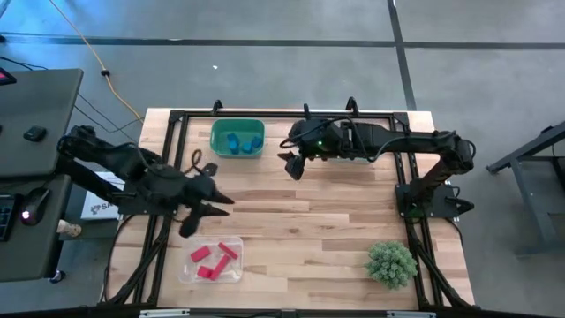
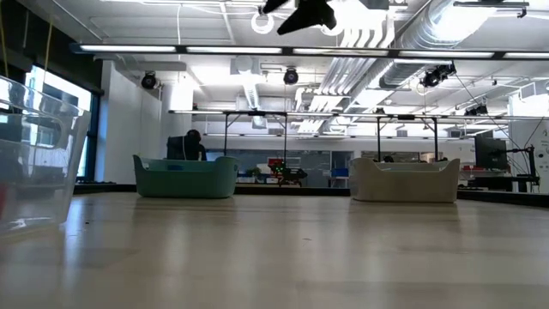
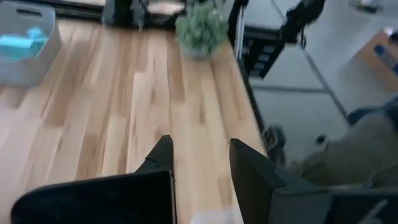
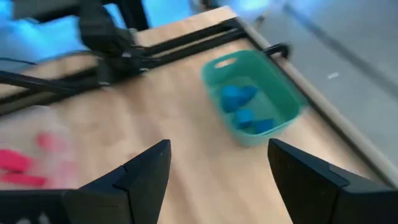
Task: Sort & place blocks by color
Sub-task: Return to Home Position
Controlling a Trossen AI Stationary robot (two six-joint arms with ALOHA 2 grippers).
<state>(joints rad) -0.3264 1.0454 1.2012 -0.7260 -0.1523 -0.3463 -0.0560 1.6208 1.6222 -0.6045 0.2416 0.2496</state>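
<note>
**Surface [image 1: 300,231] seen from above and read as a clock face, near edge to far.**

- **7 o'clock:** the transparent bin [image 1: 231,273] holds the red blocks [image 1: 201,255].
- **5 o'clock:** a spiky green plant ball [image 1: 391,263] stands well apart from the bins.
- **Toward 9 o'clock:** the left claw [image 1: 208,212] hangs over bare wood just beyond the transparent bin. Its fingers are nearly closed and it holds nothing.
- **Toward 12 o'clock:** the right claw [image 1: 292,166] hangs beside the green bin, with its fingers wide apart — likewise empty.
- **11 o'clock:** the green bin [image 1: 237,123] contains the blue blocks [image 1: 233,141].
- **1 o'clock:** the grey bin [image 2: 403,182] carries the light teal blocks [image 3: 18,42]. The right arm [image 1: 397,141] lies across it and hides it from above — only the low and left wrist views show it.
</note>
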